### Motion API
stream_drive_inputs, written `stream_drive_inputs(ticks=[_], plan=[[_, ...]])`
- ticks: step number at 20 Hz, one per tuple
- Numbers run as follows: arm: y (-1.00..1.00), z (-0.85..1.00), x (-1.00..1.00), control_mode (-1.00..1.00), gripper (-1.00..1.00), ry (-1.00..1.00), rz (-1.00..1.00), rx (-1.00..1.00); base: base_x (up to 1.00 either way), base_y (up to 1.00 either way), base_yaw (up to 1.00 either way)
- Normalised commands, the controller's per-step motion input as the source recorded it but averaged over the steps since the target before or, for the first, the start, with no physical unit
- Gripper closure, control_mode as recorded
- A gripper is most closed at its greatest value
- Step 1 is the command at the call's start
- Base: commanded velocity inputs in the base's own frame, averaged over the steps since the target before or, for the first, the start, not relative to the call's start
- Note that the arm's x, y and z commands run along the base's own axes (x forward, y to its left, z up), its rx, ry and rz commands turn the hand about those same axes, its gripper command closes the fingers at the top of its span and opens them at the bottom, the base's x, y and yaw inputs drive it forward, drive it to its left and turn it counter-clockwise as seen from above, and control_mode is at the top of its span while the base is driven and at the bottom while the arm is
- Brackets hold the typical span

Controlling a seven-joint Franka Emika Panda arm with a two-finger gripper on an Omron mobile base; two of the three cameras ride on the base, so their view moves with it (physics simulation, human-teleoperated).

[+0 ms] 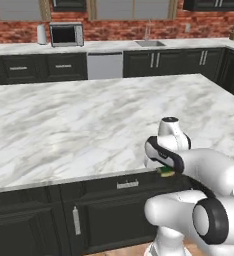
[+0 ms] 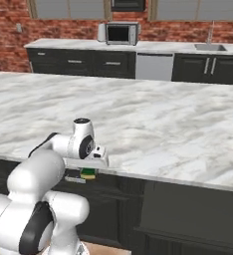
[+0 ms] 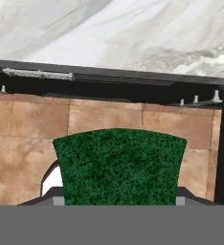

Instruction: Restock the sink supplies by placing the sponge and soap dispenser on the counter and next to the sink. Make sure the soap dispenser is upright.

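One sponge [image 3: 119, 166] is present. It sits between the jaws, its dark green scouring face turned to the hand camera and covering the lower middle of the hand view. The gripper [image 2: 88, 174] is closed on it at both sides. From both base views the sponge shows as a small yellow-and-green block under the hand, just off the near edge of the marble island [image 1: 79, 125], in front of the dark cabinet fronts, clear of the worktop.

One sink [image 1: 150, 43] with one thin faucet is set in the far bench [image 1: 114, 46] against the red brick wall, well apart from the sponge. One microwave [image 1: 66, 34] and one white roll [image 1: 41, 34] stand on that bench.
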Motion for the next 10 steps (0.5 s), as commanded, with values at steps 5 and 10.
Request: stream_drive_inputs(ticks=[5,10], plan=[[0.0,0.0,0.0,1.0,1.0,0.0,0.0,0.0,-0.79,1.0,0.17],[0.0,0.0,0.0,1.0,1.0,0.0,0.0,0.0,-0.47,0.93,0.29]])
